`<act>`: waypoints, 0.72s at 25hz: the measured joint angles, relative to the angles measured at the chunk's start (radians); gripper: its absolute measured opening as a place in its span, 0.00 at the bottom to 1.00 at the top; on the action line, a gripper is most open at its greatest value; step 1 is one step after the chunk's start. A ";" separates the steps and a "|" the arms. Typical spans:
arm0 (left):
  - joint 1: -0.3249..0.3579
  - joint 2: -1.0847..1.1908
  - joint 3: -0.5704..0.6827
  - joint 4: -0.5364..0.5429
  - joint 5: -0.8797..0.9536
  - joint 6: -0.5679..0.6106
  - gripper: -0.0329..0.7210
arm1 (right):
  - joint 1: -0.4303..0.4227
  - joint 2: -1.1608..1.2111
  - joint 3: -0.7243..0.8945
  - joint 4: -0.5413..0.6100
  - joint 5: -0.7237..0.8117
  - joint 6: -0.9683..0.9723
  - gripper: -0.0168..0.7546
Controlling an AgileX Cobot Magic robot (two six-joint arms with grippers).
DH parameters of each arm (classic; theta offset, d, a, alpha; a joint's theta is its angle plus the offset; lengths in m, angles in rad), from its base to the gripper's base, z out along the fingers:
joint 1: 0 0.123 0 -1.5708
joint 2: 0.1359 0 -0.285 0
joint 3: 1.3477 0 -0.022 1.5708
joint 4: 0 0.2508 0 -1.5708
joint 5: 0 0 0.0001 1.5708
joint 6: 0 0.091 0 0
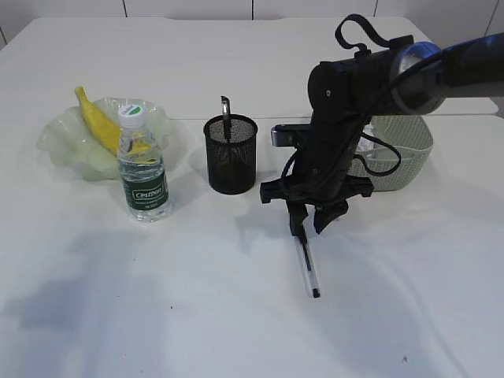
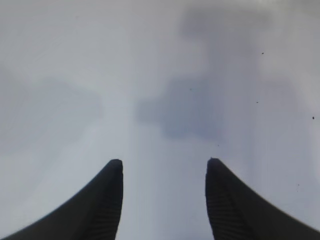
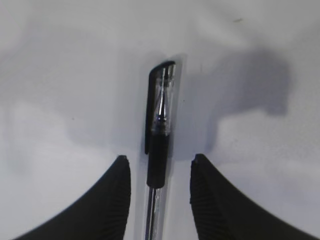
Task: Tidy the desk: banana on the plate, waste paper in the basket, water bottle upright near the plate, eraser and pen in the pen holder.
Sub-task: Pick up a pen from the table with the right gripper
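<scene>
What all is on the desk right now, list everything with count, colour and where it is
table: one, white, under everything
plate: one, pale green, far left
banana: one, yellow, on the plate
bottle: one, clear with green label, upright in front of the plate
pen holder: one, black mesh, centre, a dark item standing inside
basket: one, pale green, right, behind the arm
pen: one, clear with black cap, lying on the table, centre-right
right gripper: black, open, jaws either side of the pen
left gripper: black, open, over bare table
</scene>
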 joint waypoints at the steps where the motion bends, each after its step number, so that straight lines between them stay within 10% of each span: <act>1: 0.000 0.000 0.000 0.000 0.000 0.000 0.53 | 0.000 0.002 0.000 0.000 -0.001 0.000 0.41; 18: 0.000 0.000 0.000 0.000 0.000 0.000 0.53 | 0.000 0.032 0.000 0.017 -0.024 0.004 0.42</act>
